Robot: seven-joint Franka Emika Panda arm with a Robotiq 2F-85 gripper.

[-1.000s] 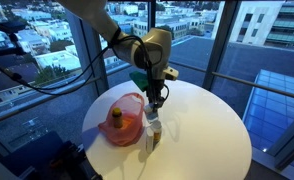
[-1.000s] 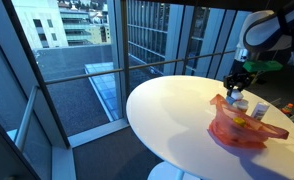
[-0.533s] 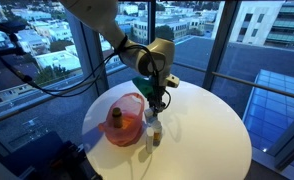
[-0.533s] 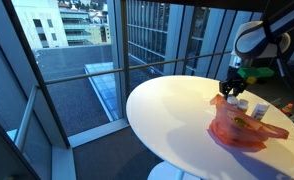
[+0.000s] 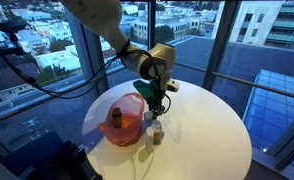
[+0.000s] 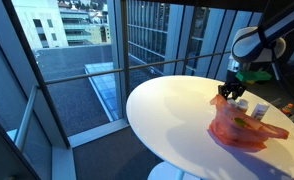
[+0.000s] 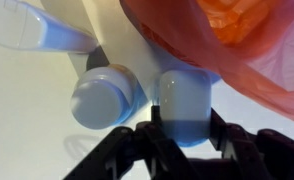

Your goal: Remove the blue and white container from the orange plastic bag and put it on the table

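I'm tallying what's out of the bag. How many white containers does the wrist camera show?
3: a top-left container, a round-capped container in the middle, and a third container beside it, against the orange bag. Others may be hidden inside the bag.

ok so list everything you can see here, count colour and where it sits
table: 1, white, round, beside the glass wall
plastic bag: 1, orange, slumped on the table
object in bag: 1, brown-orange, inside the bag; too small to identify
containers: at least 2, pale blue-white, on the table against the bag's edge
small item: 1, orange, near the table's edge past the bag; too small to tell
windows: floor-to-ceiling glass, buildings outside
arm: 1, pale, reaching in from above
gripper: 1, dark, just above the containers; open or shut unclear
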